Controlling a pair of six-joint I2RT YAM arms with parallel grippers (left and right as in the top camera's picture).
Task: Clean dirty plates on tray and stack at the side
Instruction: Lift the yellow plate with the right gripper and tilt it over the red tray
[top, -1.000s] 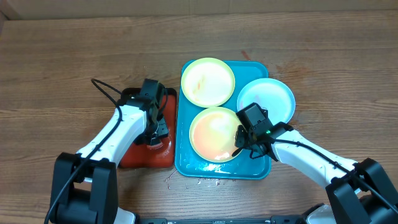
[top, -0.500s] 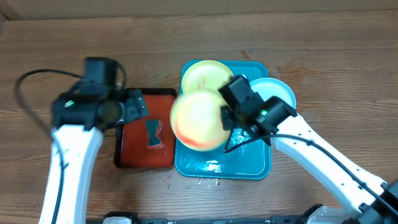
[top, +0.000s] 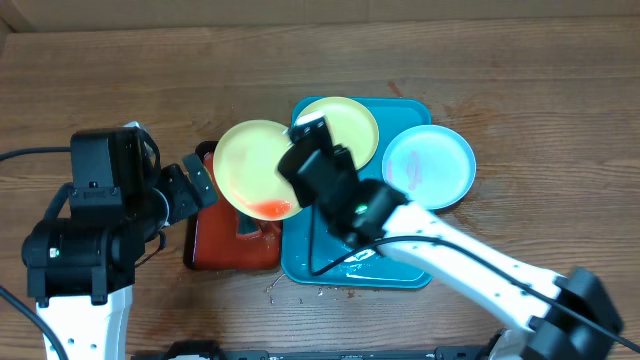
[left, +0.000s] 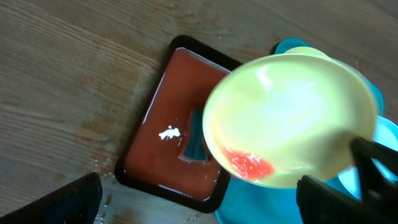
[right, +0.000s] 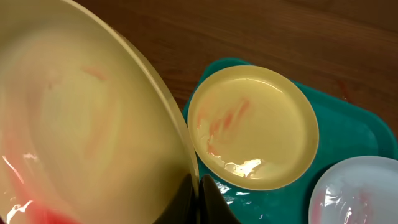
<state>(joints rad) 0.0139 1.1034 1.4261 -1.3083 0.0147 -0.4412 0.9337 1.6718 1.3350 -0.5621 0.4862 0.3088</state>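
Jaws of right gripper (right: 198, 194) clenched on rim of pale yellow-green round plastic plate (top: 252, 165); left gripper (top: 190, 190) jaws wide apart, empty. Large turquoise rectangular plastic tray (top: 410, 262) wet inside; smaller red black-rimmed tray (top: 215, 245) just beside. Held plate tilted above both trays' adjoining edges, orange-red smear at low edge. In tray, second yellow-green plate (top: 352, 122); light blue-white plate (top: 428, 167) overhangs right rim.

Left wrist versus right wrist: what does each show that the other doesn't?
Only left wrist: the red tray with a dark item lying in it. Only right wrist: the smeared faces of the second yellow plate and the pale blue plate. Both: the lifted yellow plate, tilted, red liquid pooled low, plus the turquoise tray and wooden table.
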